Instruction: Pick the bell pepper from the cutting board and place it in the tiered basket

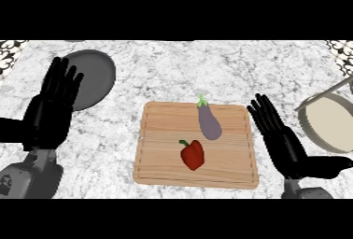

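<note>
bell pepper on cutting board | eggplant beside | right hand open, alongside board

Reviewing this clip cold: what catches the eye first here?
The wooden cutting board at centre, carrying a red bell pepper with a purple eggplant just behind it. Two open black hands flank it: the left hand by a grey plate, the right hand beside the tiered basket.
</note>
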Controlling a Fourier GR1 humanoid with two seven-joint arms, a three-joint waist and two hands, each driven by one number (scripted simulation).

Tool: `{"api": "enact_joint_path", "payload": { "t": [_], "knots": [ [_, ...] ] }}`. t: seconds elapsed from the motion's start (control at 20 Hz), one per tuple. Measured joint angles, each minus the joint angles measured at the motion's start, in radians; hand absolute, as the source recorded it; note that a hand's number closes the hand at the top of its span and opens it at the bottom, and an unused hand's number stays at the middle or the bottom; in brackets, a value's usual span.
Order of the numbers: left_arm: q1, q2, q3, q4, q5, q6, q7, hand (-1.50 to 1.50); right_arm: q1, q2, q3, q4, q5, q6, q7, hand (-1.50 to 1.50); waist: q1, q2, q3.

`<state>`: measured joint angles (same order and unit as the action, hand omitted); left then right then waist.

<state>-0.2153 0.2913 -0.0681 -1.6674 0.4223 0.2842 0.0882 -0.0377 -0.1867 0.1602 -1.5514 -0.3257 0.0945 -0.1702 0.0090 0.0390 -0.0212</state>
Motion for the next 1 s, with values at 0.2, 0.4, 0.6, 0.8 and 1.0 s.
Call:
{"api": "enact_joint_path", "payload": {
  "t": [0.2,0.4,0.6,0.8,1.0],
  "knots": [
    [0.011,0.009,-0.041,0.037,-0.079,0.0,-0.035,0.0,-0.135,0.005,-0.011,0.056,-0.085,0.102,0.031,1.5,0.007,-0.018,0.015],
    [0.014,0.026,-0.1,0.062,-0.173,0.013,-0.055,0.0,-0.245,0.032,-0.055,0.114,-0.169,0.121,0.022,-1.5,0.017,-0.014,0.03],
    [0.006,0.013,-0.163,0.082,-0.245,0.036,-0.049,0.0,-0.309,0.046,-0.032,0.25,-0.317,0.294,0.125,-1.5,0.036,-0.013,0.028],
    [0.002,-0.012,-0.201,0.106,-0.295,0.065,-0.048,0.0,-0.356,-0.006,-0.046,0.36,-0.452,0.563,0.153,-1.5,0.028,-0.019,0.026],
    [-0.001,-0.038,-0.217,0.138,-0.328,0.088,-0.059,0.0,-0.42,-0.132,-0.093,0.428,-0.485,0.789,0.147,-1.5,0.015,-0.025,0.024]
  ]
}}
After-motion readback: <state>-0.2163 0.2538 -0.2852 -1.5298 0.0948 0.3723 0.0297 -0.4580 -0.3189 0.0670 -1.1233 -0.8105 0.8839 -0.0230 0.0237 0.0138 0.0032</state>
